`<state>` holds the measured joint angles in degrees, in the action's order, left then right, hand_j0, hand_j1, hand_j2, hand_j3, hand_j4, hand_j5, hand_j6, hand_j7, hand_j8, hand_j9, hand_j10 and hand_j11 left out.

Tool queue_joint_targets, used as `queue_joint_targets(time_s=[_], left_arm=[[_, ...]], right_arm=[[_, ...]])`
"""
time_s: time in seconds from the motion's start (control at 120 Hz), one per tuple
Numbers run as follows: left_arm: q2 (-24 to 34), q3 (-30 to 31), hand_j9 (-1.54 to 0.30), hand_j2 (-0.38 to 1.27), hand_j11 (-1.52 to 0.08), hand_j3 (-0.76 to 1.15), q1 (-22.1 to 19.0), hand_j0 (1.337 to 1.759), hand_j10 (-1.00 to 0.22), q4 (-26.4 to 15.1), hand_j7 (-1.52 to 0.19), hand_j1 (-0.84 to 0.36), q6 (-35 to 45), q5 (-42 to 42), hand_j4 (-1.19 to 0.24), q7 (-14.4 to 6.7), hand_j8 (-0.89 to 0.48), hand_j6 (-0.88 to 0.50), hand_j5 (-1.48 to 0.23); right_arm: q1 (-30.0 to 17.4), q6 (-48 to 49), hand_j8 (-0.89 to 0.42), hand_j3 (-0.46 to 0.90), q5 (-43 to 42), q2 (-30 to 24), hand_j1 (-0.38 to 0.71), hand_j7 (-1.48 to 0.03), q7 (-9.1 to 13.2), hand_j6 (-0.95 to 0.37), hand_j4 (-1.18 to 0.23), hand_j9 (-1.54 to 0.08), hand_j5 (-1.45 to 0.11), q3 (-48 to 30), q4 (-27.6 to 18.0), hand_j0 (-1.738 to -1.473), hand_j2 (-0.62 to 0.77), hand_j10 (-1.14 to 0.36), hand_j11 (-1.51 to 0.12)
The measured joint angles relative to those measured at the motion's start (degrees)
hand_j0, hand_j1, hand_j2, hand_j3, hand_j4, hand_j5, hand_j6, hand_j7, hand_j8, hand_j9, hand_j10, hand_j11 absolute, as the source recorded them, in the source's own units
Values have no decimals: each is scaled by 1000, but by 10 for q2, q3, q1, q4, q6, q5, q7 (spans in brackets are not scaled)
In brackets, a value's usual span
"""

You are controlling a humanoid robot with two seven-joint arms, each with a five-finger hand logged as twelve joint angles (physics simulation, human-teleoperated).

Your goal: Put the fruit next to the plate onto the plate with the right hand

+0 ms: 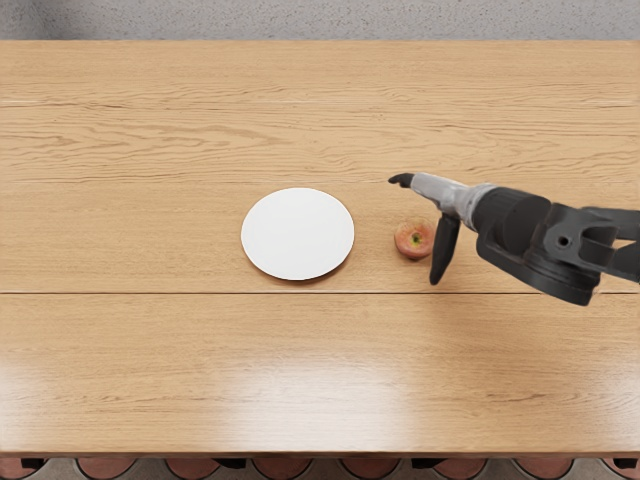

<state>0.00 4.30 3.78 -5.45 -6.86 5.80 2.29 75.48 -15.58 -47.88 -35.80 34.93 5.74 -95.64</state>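
Just left of the right hand [450, 205], beside its spread, empty fingers [441, 250], the apple [412, 240] sits on the table [150, 350]; farther left of the hand lies the white plate [297, 233].

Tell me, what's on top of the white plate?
Nothing: the plate shows only its bare white top. The apple lies beside it on the table. The wood under the plate is covered.

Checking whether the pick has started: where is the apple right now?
In the head view the apple sits on the table right of centre, just right of the white plate, with the open right hand beside it.
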Motion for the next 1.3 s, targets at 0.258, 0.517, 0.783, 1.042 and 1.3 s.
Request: queue_joint_targets(time_s=[0.258, 0.517, 0.783, 1.042, 1.3], left_arm=[[0, 0, -299, 46, -299, 0, 0, 1658, -230, 0, -299, 73, 0, 0, -230, 0, -230, -230, -299], [0, 0, -299, 46, -299, 0, 0, 1658, -230, 0, -299, 73, 0, 0, -230, 0, -230, -230, -299], [0, 0, -299, 46, -299, 0, 0, 1658, -230, 0, -299, 73, 0, 0, -230, 0, -230, -230, -299], [0, 0, -299, 46, -299, 0, 0, 1658, -230, 0, -299, 73, 0, 0, -230, 0, -230, -230, -299], [0, 0, -299, 46, -299, 0, 0, 1658, -230, 0, -299, 73, 0, 0, -230, 0, -230, -230, -299]], right_arm=[[0, -40, -156, 0, 0, 28, -166, -200, 1, -157, -156, -200, -200, 31, 24, -1658, -29, -156, -200], [-9, -58, -253, 0, 0, 50, -50, -325, 1, -253, -252, -325, -325, 38, 46, -1658, -48, -252, -325], [-11, -101, -282, 0, -2, 72, -15, -364, 1, -283, -282, -364, -364, 74, 76, -1658, -54, -281, -364], [-14, -124, -289, 0, 0, 115, -5, -373, 1, -290, -289, -374, -374, 100, 117, -1658, -56, -289, -374], [-16, -127, -380, 0, 8, 127, 104, -492, 1, -381, -380, -492, -492, 107, 131, -1658, -74, -380, -492]])
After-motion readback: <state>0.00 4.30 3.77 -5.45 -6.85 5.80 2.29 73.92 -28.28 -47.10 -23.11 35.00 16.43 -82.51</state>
